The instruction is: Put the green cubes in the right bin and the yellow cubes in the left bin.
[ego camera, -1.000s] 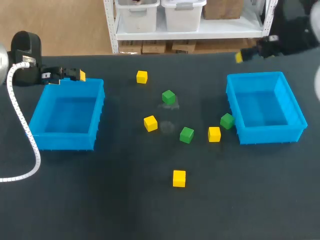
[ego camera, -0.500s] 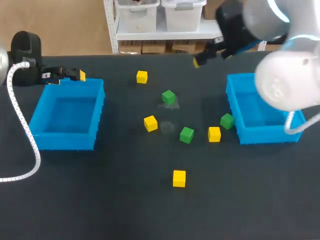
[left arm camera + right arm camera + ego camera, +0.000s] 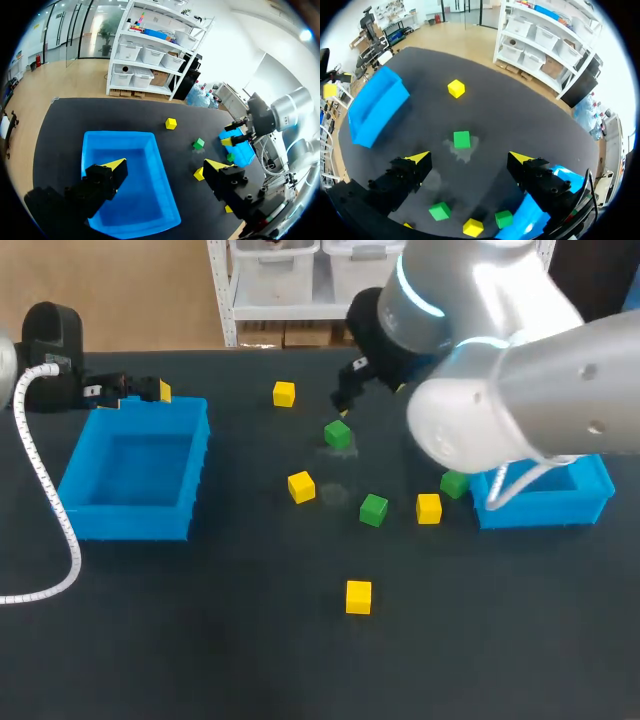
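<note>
The right fingers (image 3: 419, 158) are spread wide and grip nothing; one green cube (image 3: 461, 139) is seen on the desk (image 3: 200, 640) just ahead of them, lined up with the gap between the tips but not yet touched. The left fingers (image 3: 114, 165) are likewise held apart and empty, poised over the far edge of the left bin (image 3: 130, 522), well away from the loose cubes. The step in hand is judged to be the approach for the first green pick, since both bins appear empty where their floors can be seen and no cube has been sorted. For the next move, the right fingers would need to be lowered straight over that cube, closed on two opposite faces, and the cube then carried back to the right bin (image 3: 560, 505), most of which is hidden under the right arm. Three green cubes are counted: the one beneath the right fingers, one nearer mid-desk (image 3: 373, 509), and one touching or just beside the right bin's wall (image 3: 455, 483). Four yellow cubes are counted: one at the far side (image 3: 284, 393), one at the centre (image 3: 301, 486), one near the right bin (image 3: 429, 508), and one nearest the front (image 3: 358, 596). Two bins are present.
</note>
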`<state>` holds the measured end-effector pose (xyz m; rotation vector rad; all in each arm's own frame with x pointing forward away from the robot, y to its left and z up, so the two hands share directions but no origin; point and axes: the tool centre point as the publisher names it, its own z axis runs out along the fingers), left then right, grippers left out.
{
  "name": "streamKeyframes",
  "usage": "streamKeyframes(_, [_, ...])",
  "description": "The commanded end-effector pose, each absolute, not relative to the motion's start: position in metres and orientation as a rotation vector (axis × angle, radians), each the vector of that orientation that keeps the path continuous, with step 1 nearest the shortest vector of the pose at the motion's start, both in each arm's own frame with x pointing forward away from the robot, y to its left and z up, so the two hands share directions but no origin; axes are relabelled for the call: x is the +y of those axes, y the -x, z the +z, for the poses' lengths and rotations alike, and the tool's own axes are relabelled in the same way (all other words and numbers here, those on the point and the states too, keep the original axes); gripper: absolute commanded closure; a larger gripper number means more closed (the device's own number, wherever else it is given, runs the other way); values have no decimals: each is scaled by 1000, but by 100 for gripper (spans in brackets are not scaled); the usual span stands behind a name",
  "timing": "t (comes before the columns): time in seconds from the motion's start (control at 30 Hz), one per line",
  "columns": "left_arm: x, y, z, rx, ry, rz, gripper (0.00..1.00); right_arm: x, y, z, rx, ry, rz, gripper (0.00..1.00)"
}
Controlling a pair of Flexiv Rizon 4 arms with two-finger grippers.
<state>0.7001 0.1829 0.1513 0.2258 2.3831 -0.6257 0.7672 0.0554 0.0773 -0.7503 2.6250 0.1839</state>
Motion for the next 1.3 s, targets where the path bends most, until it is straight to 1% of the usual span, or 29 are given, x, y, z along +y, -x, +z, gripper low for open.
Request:
streamKeyframes(0.03, [185,-700,150,2375,-230,-635,0,72,-787,49,2673,769,159,0])
streamKeyframes(0.4, [185,-700,150,2375,-230,-635,0,82,-796,7,2730,790,122,0])
streamKeyframes(0.73, [185,-700,150,2375,-230,-635,0,88,-797,-11,2744,818,92,0])
streamKeyframes(0.77, [185,-700,150,2375,-230,-635,0,89,-798,-13,2747,817,91,13])
streamKeyframes(0.8, [185,-700,150,2375,-230,-635,0,90,-798,-14,2750,815,87,40])
streamKeyframes(0.83, [185,-700,150,2375,-230,-635,0,91,-799,-16,2753,814,79,64])
streamKeyframes(0.9, [185,-700,150,2375,-230,-635,0,92,-798,-19,2760,816,67,85])
streamKeyframes(0.93, [185,-700,150,2375,-230,-635,0,93,-798,-20,2761,818,64,100])
streamKeyframes(1.13, [185,-700,150,2375,-230,-635,0,91,-794,-23,2764,831,50,100])
streamKeyframes(1.3, [185,-700,150,2375,-230,-635,0,83,-794,-1,2719,820,52,100])
